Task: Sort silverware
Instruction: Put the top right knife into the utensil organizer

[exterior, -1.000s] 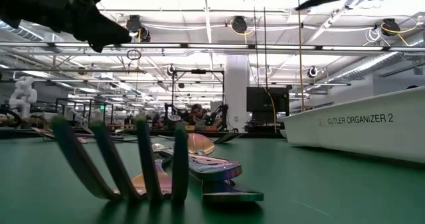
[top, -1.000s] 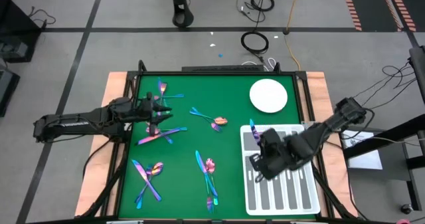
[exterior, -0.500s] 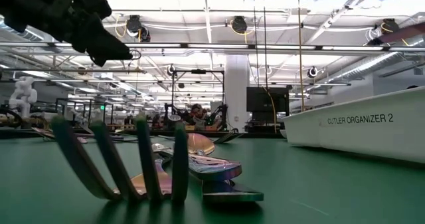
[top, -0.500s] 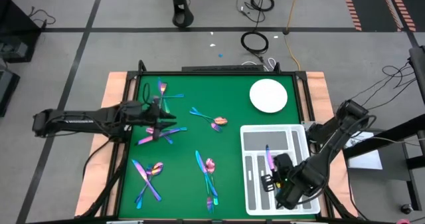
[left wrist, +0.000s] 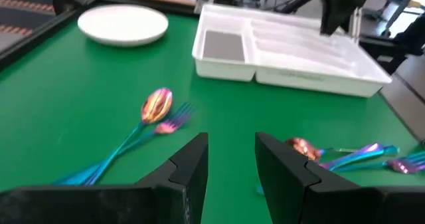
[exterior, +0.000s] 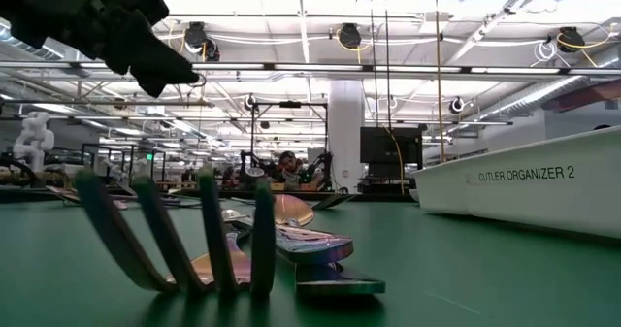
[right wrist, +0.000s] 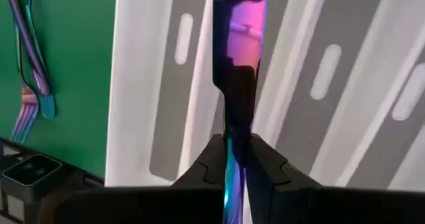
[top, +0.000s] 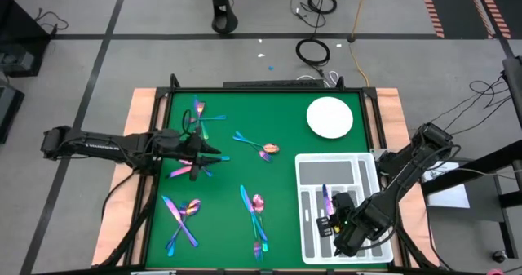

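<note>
Iridescent pink-purple-blue silverware (top: 259,212) lay scattered flat across the green table (top: 228,185): a crossed pile at the near left, a spoon, a knife and a fork near the middle, a spoon-and-fork pair farther back, more at the far left. One slim piece (right wrist: 238,58) hung above the white tray's (top: 371,242) long slots, pinched at its lower end.

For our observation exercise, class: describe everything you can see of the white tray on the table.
The tray is a white, plastic-looking rectangle at the green mat's right side, just below the plate. It holds one wide grey-floored compartment across its far end and several long narrow slots, each with a small oval slit. Its side wall reads "CUTLER ORGANIZER 2". It rests flat. The right gripper hangs over its slots, shut on a knife.
</note>
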Controlling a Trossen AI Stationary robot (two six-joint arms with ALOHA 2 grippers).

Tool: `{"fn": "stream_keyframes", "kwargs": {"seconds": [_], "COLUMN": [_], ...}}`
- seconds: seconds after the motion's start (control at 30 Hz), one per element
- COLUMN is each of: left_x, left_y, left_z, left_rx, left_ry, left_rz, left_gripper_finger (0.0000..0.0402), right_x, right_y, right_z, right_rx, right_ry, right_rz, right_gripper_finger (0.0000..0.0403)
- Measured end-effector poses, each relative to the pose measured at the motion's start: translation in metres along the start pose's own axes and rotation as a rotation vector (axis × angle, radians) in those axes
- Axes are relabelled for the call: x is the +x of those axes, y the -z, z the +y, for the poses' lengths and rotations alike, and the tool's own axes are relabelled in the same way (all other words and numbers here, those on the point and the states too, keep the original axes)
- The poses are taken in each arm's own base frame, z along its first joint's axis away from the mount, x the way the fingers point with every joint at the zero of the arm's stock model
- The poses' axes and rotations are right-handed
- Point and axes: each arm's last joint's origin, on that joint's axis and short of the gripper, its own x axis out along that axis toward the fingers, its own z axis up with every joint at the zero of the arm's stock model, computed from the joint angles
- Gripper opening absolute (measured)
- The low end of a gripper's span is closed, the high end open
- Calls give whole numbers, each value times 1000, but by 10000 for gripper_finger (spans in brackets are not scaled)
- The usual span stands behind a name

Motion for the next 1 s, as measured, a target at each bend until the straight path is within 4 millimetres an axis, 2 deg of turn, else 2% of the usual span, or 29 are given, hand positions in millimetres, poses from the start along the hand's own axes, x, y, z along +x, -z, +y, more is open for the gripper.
{"fn": "stream_keyframes", "kwargs": {"seconds": [0.23,0.57,1.0], "left_x": [0,0,0], "left_y": [-5,-5,-5], "left_z": [-1,-1,-1], "left_rx": [5,14,7], "left_ry": [11,10,8], "left_rz": [-50,-49,-49], "left_gripper_finger": [125,125,125], "right_x": [0,26,27], "right_y": [-2,14,12], "right_z": [-4,-5,-8], "right_rx": [9,-12,-22], "right_ry": [59,157,196], "right_rz": [-1,43,26], "right_gripper_finger": [6,6,6]}}
